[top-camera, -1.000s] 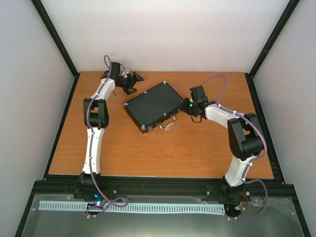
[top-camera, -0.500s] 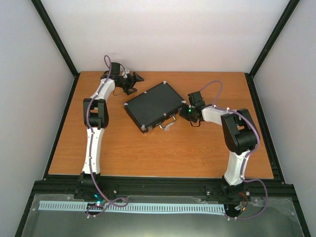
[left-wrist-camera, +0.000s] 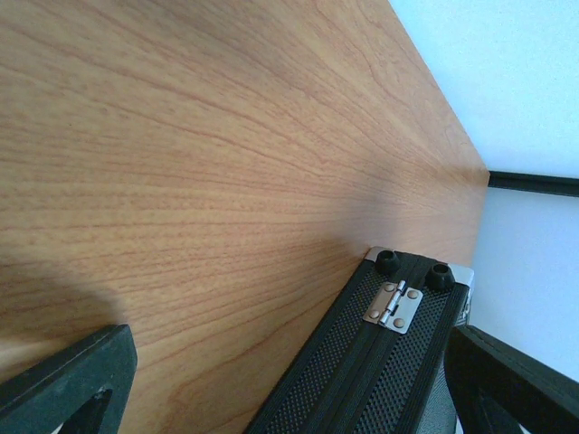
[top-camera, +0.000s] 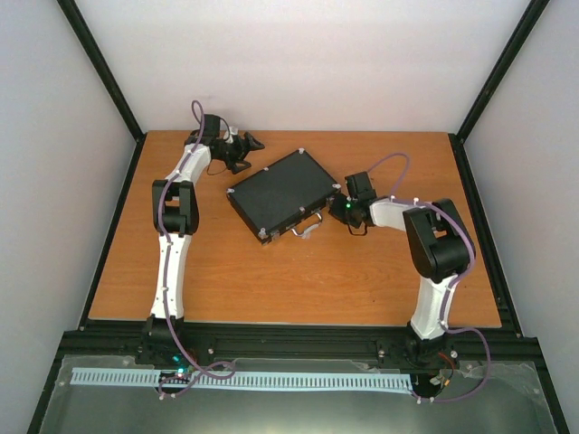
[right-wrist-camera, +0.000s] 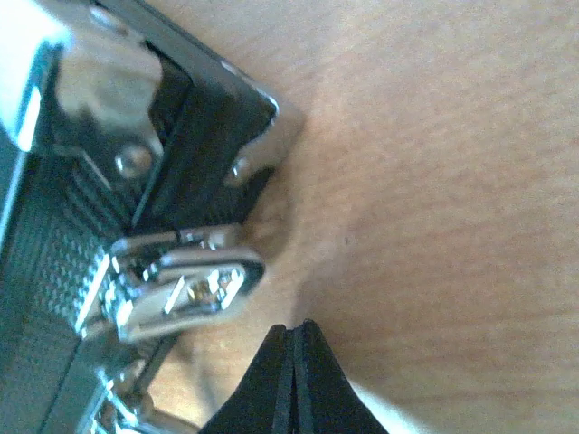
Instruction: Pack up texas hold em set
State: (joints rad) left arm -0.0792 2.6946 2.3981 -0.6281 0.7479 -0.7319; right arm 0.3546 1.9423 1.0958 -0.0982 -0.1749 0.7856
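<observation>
Zero items are gripped by the right gripper: jaws are clenched together at 3 o'clock of the case, just beside its latch. The case is laid shut, flat on the table. Farthest, the left gripper is spread open at its 11 o'clock, near a hinge.

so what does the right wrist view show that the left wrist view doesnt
Only the right wrist view: a silver latch on the case, and the right gripper, fingertips pressed together close to the latch, holding nothing. Only the left wrist view: a silver hinge, two black feet at the case's end, and the left gripper spread wide. Both: the black case and the wooden table.
</observation>
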